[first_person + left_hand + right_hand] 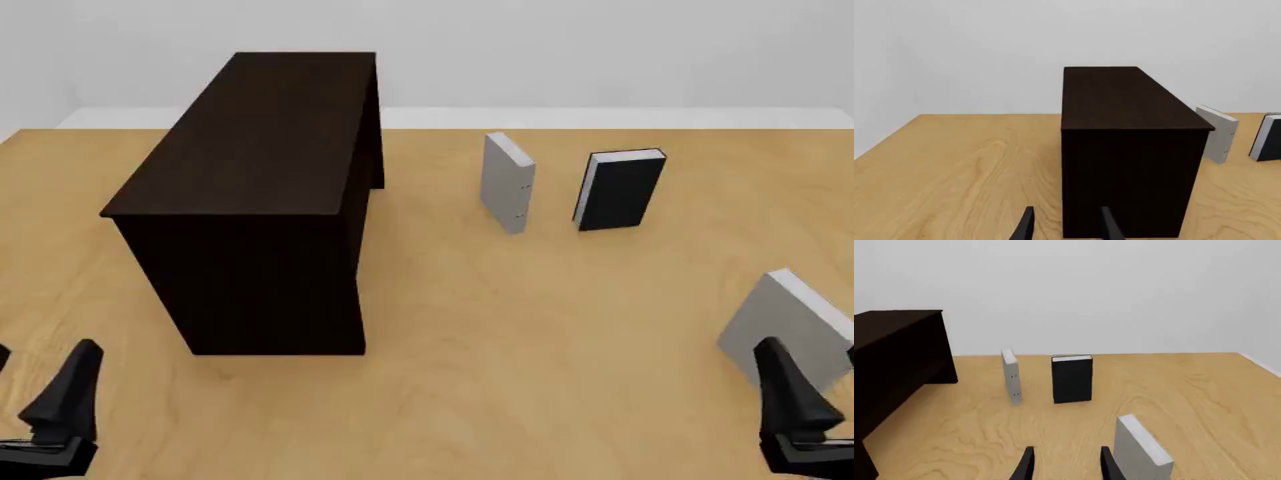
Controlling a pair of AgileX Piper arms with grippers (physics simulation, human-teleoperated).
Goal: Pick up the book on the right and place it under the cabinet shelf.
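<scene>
Slim light grey hardcover book (781, 325) stands at 4 o'clock, just beside spread, empty R gripper (1064, 465); L gripper (1066, 225) likewise spread before dark brown wooden cabinet (260, 170)

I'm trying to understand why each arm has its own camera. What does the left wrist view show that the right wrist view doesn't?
Only the left wrist view shows the cabinet shelf close up and whole, with the left gripper just before it. Only the right wrist view shows the book on the right, standing beside the right gripper. Both show the middle grey book, the black book and the wooden table.
</scene>
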